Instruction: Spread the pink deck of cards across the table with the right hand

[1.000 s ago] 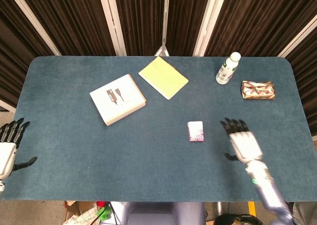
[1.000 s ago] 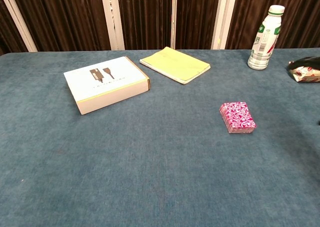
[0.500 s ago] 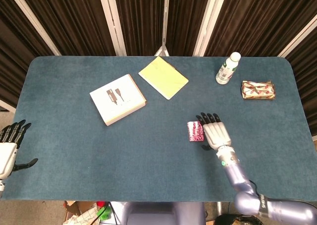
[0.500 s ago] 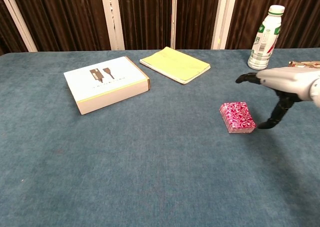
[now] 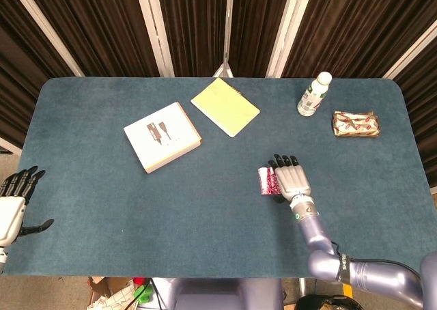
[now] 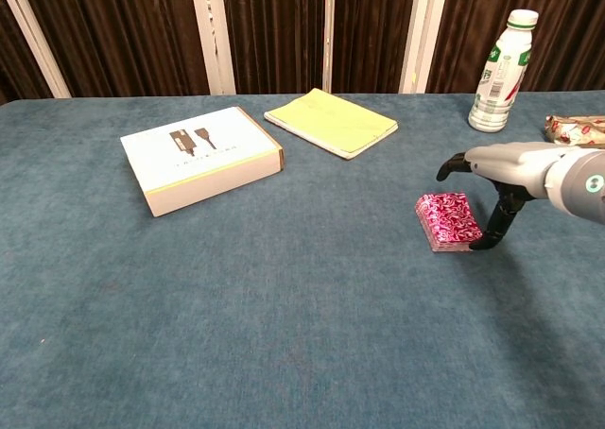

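Observation:
The pink patterned deck of cards [image 5: 265,181] [image 6: 448,220] lies squared up, right of the table's middle. My right hand [image 5: 291,178] [image 6: 510,167] hovers flat over the deck's right edge, its fingers [image 6: 452,165] stretched out above the cards. Its thumb [image 6: 490,231] points down to the deck's near right corner, and I cannot tell whether it touches. The hand holds nothing. My left hand [image 5: 12,204] hangs over the table's left edge, fingers apart and empty; the chest view does not show it.
A white box [image 5: 162,136] [image 6: 200,160] and a yellow notepad [image 5: 224,106] [image 6: 331,121] lie left of and behind the deck. A bottle [image 5: 313,95] [image 6: 498,72] and a wrapped snack packet [image 5: 355,124] [image 6: 575,129] sit at the back right.
My right hand has swept left from well right of the deck until it is over the deck's right edge. The deck has not moved. The left hand has sunk slightly.

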Controlling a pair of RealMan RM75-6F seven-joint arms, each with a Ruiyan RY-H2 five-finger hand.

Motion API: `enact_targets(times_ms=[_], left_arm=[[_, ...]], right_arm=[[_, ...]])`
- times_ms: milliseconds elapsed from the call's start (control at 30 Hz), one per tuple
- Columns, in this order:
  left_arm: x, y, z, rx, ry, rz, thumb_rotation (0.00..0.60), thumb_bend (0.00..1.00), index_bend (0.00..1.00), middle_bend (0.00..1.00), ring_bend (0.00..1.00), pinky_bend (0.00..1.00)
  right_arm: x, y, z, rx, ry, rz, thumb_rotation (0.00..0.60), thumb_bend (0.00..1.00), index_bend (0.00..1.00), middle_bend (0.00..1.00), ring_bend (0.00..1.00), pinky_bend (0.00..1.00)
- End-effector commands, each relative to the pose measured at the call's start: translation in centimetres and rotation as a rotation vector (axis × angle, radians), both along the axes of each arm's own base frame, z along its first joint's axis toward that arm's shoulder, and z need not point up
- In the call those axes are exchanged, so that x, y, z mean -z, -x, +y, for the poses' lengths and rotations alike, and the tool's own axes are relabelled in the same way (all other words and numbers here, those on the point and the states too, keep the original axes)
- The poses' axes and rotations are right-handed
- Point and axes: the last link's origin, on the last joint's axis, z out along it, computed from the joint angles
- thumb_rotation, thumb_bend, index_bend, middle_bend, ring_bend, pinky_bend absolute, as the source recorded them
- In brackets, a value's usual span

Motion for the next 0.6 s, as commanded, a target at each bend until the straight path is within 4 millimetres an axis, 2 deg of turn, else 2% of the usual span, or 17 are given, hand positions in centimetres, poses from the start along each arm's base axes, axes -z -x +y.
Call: enact_targets(times_ms=[33, 600], left_arm=[[0.0, 0.0, 0.0, -0.001, 0.002, -0.002, 0.600, 0.00, 0.00, 0.00, 0.00, 0.00], [0.0, 0.0, 0.1, -0.007, 0.008, -0.012, 0.600, 0.00, 0.00, 0.00, 0.00, 0.00]], right_arm=[[0.5, 0.0, -0.1, 0.011, -0.014, 0.013, 0.600, 0.21, 0.16, 0.00, 0.00, 0.00], [1.2, -0.4, -1.2, 0.050, -0.006, -0.023, 0.600, 0.21, 0.21, 0.03, 0.00, 0.00]])
